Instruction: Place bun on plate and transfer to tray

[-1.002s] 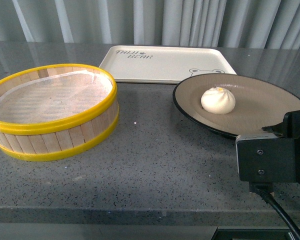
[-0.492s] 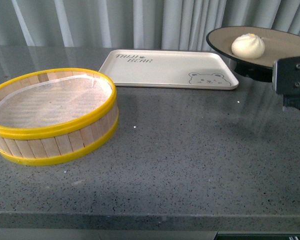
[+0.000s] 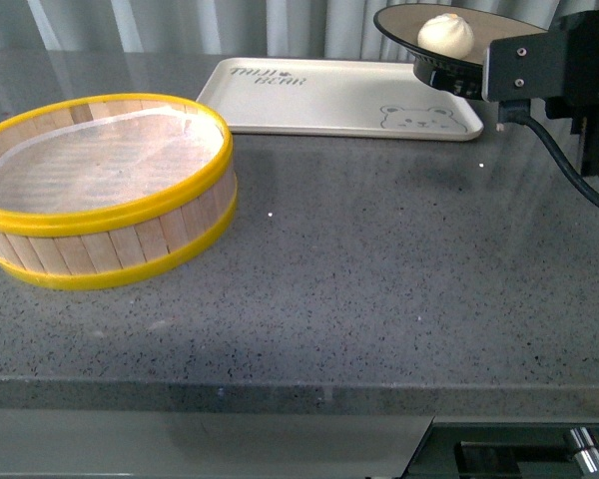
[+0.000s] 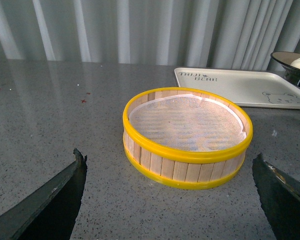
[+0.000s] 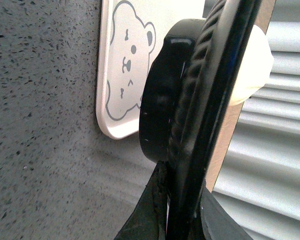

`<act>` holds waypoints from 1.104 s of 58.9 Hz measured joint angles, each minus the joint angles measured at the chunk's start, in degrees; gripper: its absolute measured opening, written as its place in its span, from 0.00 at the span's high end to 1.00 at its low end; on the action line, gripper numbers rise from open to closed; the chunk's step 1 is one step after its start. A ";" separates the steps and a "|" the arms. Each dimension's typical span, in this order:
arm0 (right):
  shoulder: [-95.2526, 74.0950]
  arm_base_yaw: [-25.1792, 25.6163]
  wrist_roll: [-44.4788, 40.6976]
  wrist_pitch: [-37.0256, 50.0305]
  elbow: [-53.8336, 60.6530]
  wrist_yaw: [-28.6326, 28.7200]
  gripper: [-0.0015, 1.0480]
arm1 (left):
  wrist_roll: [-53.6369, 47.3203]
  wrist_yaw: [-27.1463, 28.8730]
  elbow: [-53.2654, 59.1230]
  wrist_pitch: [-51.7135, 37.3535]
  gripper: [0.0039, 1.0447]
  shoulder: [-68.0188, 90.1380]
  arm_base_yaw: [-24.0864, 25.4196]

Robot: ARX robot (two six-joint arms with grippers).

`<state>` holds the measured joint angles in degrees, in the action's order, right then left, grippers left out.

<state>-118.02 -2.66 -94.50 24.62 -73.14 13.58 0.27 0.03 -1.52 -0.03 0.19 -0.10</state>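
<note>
Plate [image 3: 404, 20] risen over tray [image 3: 319, 100] corner | right hand [image 5: 182, 202] clamped on rim

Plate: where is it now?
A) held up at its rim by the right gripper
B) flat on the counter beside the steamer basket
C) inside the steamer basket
A: the right gripper clamps the rim of the plate, holding it with the bun above the tray corner.

Layout on the grey stone counter [image 3: 379, 289]
Yellow-rimmed round wooden steamer basket [image 3: 110, 244] near left; cream rectangular tray [image 3: 319, 98] behind it, further right; cream-white round bun [image 3: 446, 35] on the black-rimmed beige round plate [image 3: 399, 22], raised off the counter at the tray's right end.
</note>
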 joint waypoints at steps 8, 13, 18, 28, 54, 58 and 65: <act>-5.11 -0.79 -0.94 -3.04 -7.13 -0.35 0.97 | 0.00 0.00 0.00 0.00 0.06 0.00 0.00; -7.65 -1.36 -1.36 -4.39 -11.08 -0.92 0.97 | 0.00 0.00 0.00 0.00 0.06 0.00 0.00; -9.38 -1.95 -1.53 -5.11 -13.79 -1.33 0.97 | 0.00 0.00 0.00 0.00 0.06 0.00 0.00; -13.00 -3.23 -2.21 -7.32 -19.15 -1.53 0.97 | 0.00 0.00 0.00 0.00 0.06 0.00 0.00; -18.23 -5.42 -2.14 -8.92 -24.63 -3.02 0.97 | 0.00 0.00 0.00 0.00 0.06 0.00 0.00; -18.27 -5.60 -1.84 -8.92 -24.63 -3.52 0.97 | 0.00 0.00 0.00 0.00 0.06 0.00 0.00; -18.27 -5.70 -1.73 -8.96 -24.61 -4.04 0.95 | 0.00 0.00 0.00 0.00 0.06 0.00 0.00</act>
<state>-136.29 -8.36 -96.23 15.66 -97.76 9.54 0.27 0.03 -1.52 -0.03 0.19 -0.10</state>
